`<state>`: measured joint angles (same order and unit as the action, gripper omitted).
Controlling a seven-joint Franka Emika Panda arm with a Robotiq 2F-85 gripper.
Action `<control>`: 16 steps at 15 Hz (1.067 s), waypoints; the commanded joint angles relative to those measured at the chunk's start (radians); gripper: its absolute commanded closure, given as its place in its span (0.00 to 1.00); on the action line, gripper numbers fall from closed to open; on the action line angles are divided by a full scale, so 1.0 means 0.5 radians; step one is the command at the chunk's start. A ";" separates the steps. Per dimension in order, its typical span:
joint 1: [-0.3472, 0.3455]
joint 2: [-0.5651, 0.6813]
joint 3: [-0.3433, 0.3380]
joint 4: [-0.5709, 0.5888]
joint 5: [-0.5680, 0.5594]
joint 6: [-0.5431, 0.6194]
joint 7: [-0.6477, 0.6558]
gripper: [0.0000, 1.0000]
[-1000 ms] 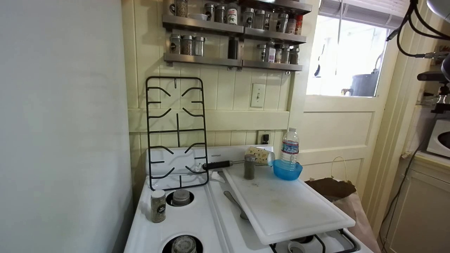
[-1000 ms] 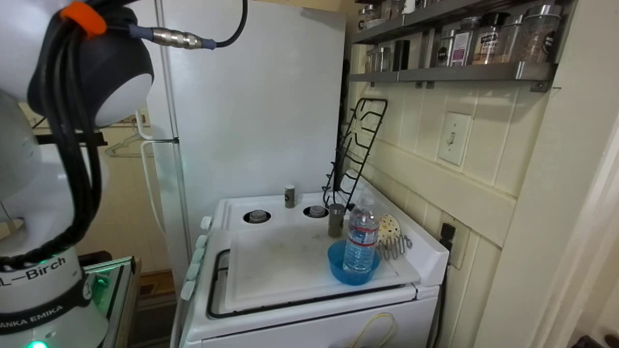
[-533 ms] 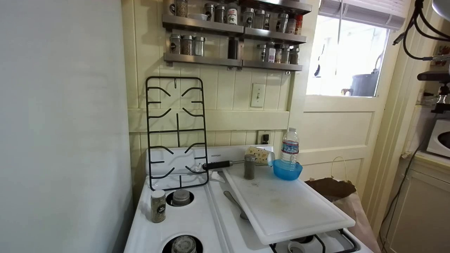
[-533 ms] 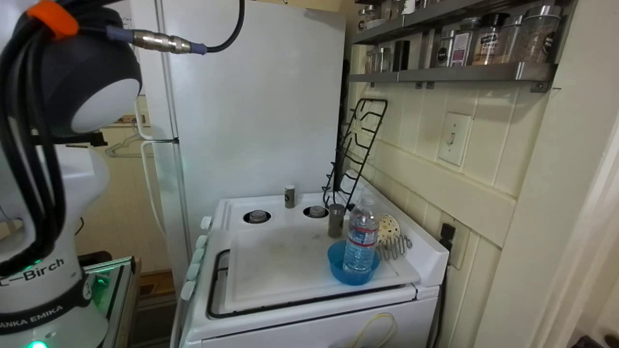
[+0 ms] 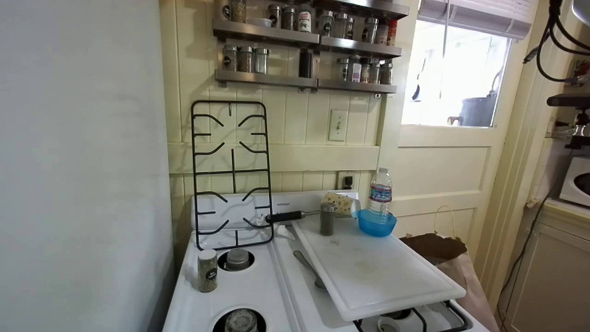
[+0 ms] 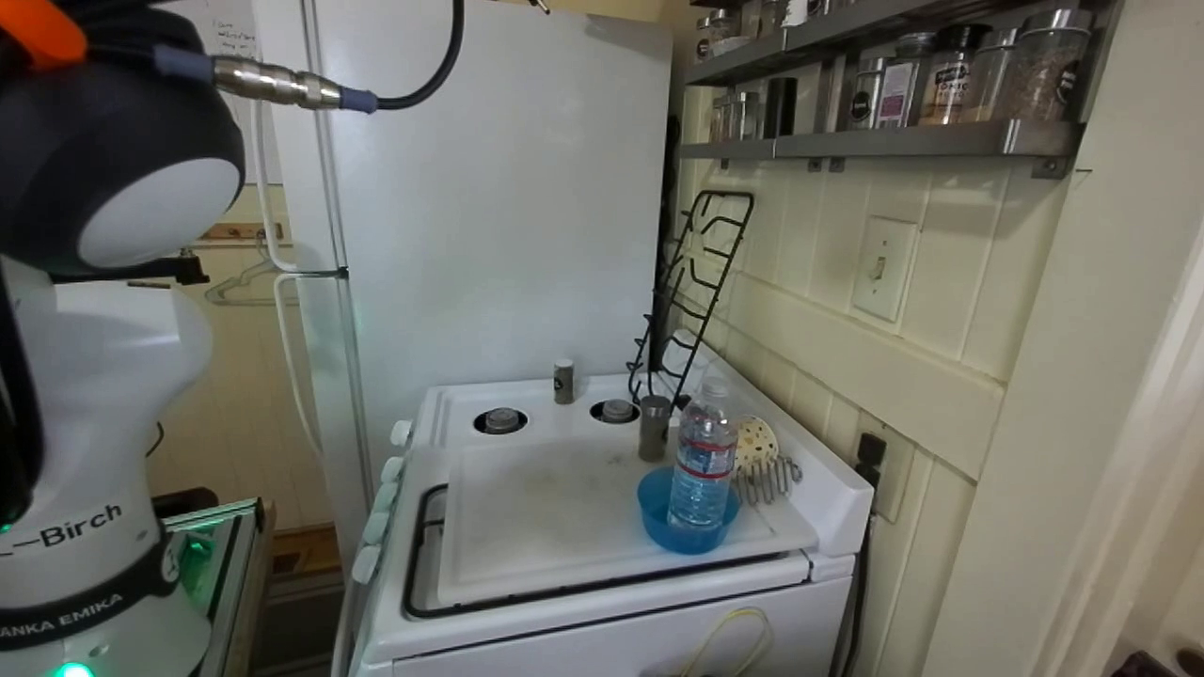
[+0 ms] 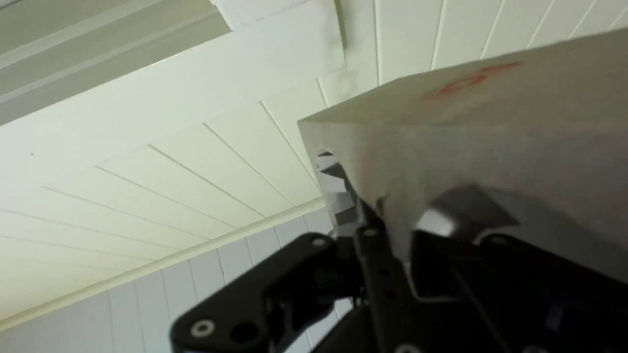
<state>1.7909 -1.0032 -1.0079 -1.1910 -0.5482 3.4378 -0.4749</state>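
Note:
In the wrist view my gripper (image 7: pixel 392 206) has its fingers on either side of a pale, box-like thing (image 7: pixel 515 132) with a faint red mark. It appears pinched between them; its far end runs out of view at the right, and the contact is dark and blurred. Behind it are a pale panelled ceiling and wall. The gripper is out of sight in both exterior views. The arm's joint (image 6: pixel 122 179) and white base (image 6: pixel 103 564) stand at the left of an exterior view, away from the stove. The arm's cables (image 5: pixel 551 41) show at the top right of an exterior view.
A white cutting board (image 5: pixel 378 272) lies on the stove, bearing a shaker (image 5: pixel 327 219) and a blue bowl (image 5: pixel 377 224) with a water bottle (image 5: pixel 380 196) in it. Another shaker (image 5: pixel 207 271), a spoon (image 5: pixel 309 268) and an upright grate (image 5: pixel 233 172) are near. Spice shelves (image 5: pixel 267 79) hang above.
The arm's joint and cables have moved left, partly out of frame, in an exterior view. Its cables have shifted right in an exterior view. The things on the stove have not moved.

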 commanded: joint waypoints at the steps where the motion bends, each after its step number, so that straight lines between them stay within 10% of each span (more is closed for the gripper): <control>1: -0.102 0.017 0.001 -0.112 -0.007 -0.011 0.068 0.56; 8: -0.326 -0.030 0.042 -0.428 -0.088 -0.007 0.046 0.02; 16: -0.647 -0.098 0.077 -0.786 -0.268 0.039 0.025 0.00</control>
<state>1.5263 -1.0260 -0.9819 -1.5094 -0.6406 3.4374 -0.4718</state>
